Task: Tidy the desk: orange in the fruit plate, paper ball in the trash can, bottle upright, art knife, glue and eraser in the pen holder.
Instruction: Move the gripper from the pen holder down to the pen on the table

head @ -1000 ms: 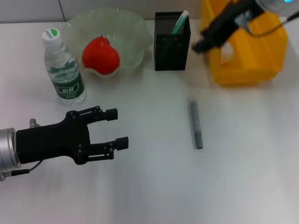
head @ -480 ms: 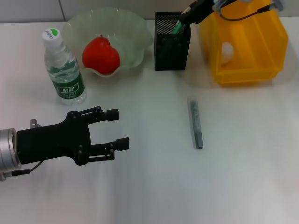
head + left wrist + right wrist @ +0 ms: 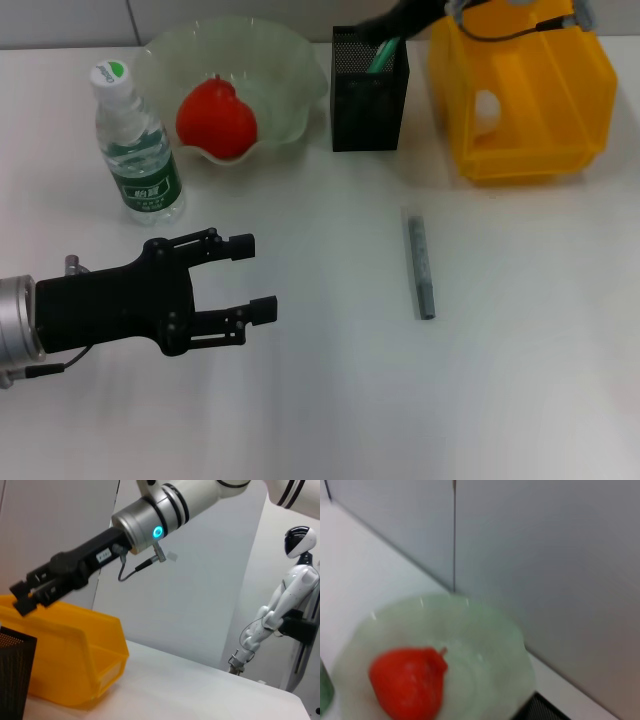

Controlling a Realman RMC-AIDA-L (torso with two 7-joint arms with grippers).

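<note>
The grey art knife lies lengthwise front-to-back on the tabletop, right of the spread, empty left pincer; the right pincer, state indiscernible, hangs over the pen holder.

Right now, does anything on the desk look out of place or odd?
Only the grey pen-like tool, lying loose on the desk instead of standing in the black mesh cup. The bottle is upright, and the orange is in its bowl.
</note>
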